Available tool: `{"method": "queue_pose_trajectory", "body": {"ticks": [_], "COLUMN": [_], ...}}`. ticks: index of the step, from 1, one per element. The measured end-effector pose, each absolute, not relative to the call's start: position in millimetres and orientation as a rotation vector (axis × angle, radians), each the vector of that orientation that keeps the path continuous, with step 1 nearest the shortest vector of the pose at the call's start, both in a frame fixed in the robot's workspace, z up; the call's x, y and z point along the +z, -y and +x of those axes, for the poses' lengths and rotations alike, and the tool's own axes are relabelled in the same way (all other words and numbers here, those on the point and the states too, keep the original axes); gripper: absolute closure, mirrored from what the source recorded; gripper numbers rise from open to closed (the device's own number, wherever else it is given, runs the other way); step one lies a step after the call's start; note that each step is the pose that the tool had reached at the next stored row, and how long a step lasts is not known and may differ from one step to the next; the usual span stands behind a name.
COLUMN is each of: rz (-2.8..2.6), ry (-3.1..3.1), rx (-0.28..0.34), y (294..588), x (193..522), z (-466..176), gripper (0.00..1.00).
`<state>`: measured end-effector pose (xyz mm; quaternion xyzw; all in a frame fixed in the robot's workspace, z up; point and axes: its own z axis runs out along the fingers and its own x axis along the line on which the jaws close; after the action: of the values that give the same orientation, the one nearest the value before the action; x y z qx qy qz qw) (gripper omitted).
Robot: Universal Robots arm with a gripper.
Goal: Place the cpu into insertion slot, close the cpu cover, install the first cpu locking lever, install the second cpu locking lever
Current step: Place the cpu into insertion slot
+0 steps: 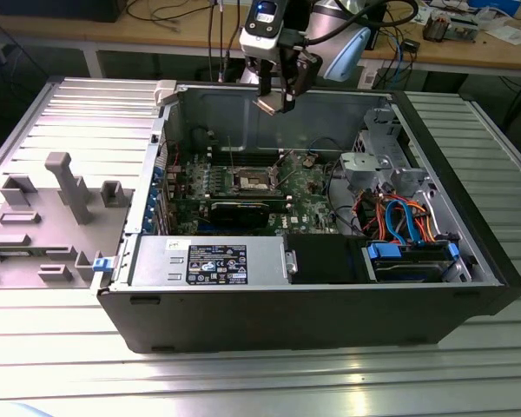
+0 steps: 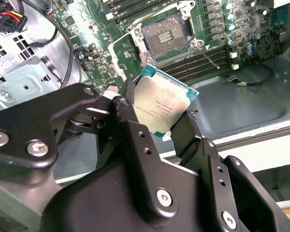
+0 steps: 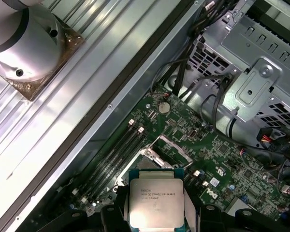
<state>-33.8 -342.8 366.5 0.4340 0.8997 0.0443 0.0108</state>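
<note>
You have a ribbed metal surface (image 1: 243,382) of long silvery slats. An open black computer case (image 1: 286,313) lies on its side across the middle, reaching close to the far edge. Just beside it, toward the edge at the exterior view's left, a grey moulded fixture (image 1: 43,217) with upright posts rests flat on the slats.

In the black gripper (image 2: 157,112) the cpu (image 2: 163,102) is dull silver-grey, edged in teal; beyond the gripper the motherboard (image 2: 234,29) is green, its insertion slot (image 2: 165,41) dark grey, finely dotted, silver-rimmed; below, the table (image 1: 243,382) is ribbed pale silver.
</note>
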Motion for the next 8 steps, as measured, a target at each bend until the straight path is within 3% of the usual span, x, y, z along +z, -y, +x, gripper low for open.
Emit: {"method": "queue_pose_trajectory", "body": {"ticks": [8], "rz": [1.392], "ry": [-2.787], "rx": [0.138], "y": [342.8], "x": [366.5], "z": [-33.7], "gripper": [0.46]}}
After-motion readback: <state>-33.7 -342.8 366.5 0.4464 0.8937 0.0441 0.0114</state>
